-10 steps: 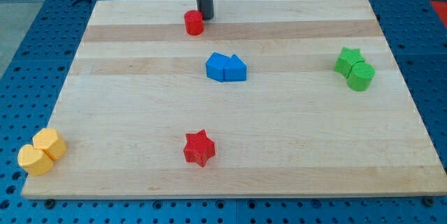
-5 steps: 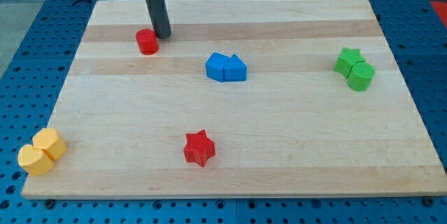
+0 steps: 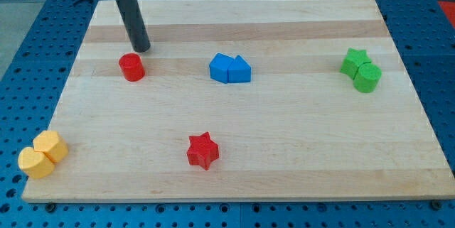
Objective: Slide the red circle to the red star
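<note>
The red circle [image 3: 131,67] sits on the wooden board's upper left part. The red star [image 3: 202,150] lies lower down, near the board's bottom middle, well apart from the circle. My tip [image 3: 141,48] stands just above and slightly right of the red circle, close to it or touching its top edge.
Two blue blocks [image 3: 230,68] sit together at the board's upper middle. A green star [image 3: 354,61] and green cylinder [image 3: 367,78] sit at the right. Two yellow blocks [image 3: 42,155] sit at the bottom left corner. The board [image 3: 284,150] lies on a blue pegboard table.
My tip has swept from the top middle down and to the left, pushing the red circle ahead of it toward the lower left.
</note>
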`<control>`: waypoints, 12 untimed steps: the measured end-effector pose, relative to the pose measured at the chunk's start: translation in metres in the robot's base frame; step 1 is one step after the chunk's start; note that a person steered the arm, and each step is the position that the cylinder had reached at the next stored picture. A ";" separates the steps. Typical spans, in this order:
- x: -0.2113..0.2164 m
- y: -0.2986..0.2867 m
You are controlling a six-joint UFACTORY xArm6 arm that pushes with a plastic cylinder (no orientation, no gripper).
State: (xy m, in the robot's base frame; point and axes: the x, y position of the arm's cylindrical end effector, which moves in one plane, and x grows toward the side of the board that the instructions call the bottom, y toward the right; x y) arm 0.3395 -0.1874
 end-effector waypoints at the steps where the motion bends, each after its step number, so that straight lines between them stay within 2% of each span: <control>1: 0.027 0.005; 3: 0.092 0.074; 4: 0.104 0.087; 6: 0.044 0.049; 7: 0.052 0.013; 8: 0.083 0.013; 9: 0.122 0.041; 10: 0.128 0.037; 12: 0.083 -0.036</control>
State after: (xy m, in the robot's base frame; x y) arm 0.4225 -0.2235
